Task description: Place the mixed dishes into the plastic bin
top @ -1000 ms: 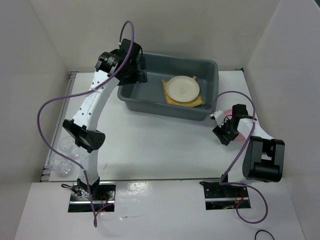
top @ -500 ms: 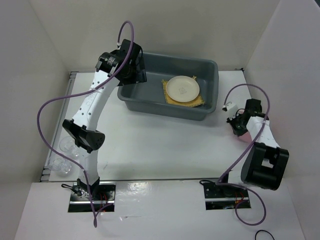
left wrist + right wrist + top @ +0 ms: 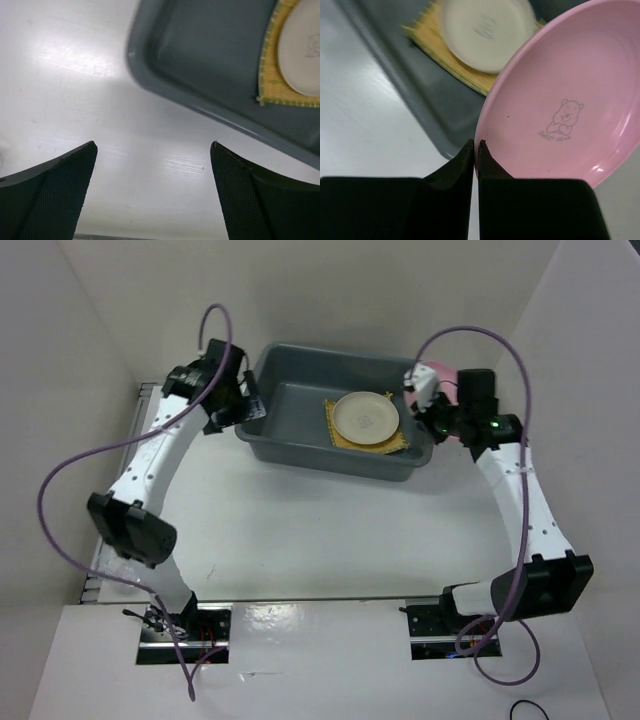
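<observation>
The dark grey plastic bin (image 3: 325,457) stands at the back middle. A square yellow mat (image 3: 337,437) lies inside it with a cream plate (image 3: 366,417) on top. My right gripper (image 3: 432,405) is shut on the rim of the pink plate (image 3: 438,373), holding it tilted above the bin's right end. In the right wrist view the fingers pinch the pink plate (image 3: 555,100) at its left edge, gripper (image 3: 475,145), above the bin (image 3: 420,95), mat (image 3: 445,55) and cream plate (image 3: 487,30). My left gripper (image 3: 152,145) hangs open and empty over the table beside the bin's left corner (image 3: 150,65).
White walls close in the table on the left, back and right. The left arm's purple cable (image 3: 75,465) loops out over the table's left side. The right arm (image 3: 525,500) stretches along the right side.
My right gripper closed on the pink plate at the table's right side and carried it up to the bin's right end. The left arm swung left, off the bin's left end.
</observation>
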`<control>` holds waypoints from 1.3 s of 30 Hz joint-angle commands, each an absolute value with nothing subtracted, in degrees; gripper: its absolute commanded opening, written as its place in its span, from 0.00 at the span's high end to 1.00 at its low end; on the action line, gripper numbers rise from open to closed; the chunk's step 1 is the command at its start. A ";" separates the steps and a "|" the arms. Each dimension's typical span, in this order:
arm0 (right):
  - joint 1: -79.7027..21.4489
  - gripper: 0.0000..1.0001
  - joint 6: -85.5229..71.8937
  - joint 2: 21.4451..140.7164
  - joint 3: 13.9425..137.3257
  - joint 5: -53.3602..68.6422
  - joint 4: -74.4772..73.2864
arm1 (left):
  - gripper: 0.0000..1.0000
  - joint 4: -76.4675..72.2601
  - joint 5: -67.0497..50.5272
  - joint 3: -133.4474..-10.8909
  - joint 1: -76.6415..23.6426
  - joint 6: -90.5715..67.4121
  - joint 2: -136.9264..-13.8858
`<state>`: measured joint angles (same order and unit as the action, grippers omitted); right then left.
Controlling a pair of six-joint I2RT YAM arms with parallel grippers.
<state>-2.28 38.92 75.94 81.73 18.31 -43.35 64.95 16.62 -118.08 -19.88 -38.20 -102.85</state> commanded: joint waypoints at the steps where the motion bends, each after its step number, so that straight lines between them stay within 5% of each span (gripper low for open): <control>1: -12.20 1.00 35.43 80.23 84.81 16.61 -38.42 | 0.00 52.93 9.85 -105.68 -12.94 -41.48 -89.94; 4: -16.59 1.00 34.89 87.35 87.80 17.40 -35.60 | 0.00 49.48 9.32 -96.08 -8.28 -42.54 -82.65; 18: -22.76 1.00 40.52 107.13 89.38 12.83 -17.06 | 0.00 59.41 10.72 -90.53 4.48 -37.71 -71.20; 23: -20.05 1.00 39.38 125.66 113.15 15.29 -32.51 | 0.00 61.61 11.43 -88.69 6.86 -36.47 -68.83; 34: -20.04 0.99 43.50 123.67 105.49 11.78 -29.80 | 0.00 62.75 13.71 -84.12 9.84 -35.86 -66.01; 39: -20.04 0.84 43.51 121.48 103.45 12.38 -30.32 | 0.00 62.75 16.26 -83.06 9.84 -37.52 -66.53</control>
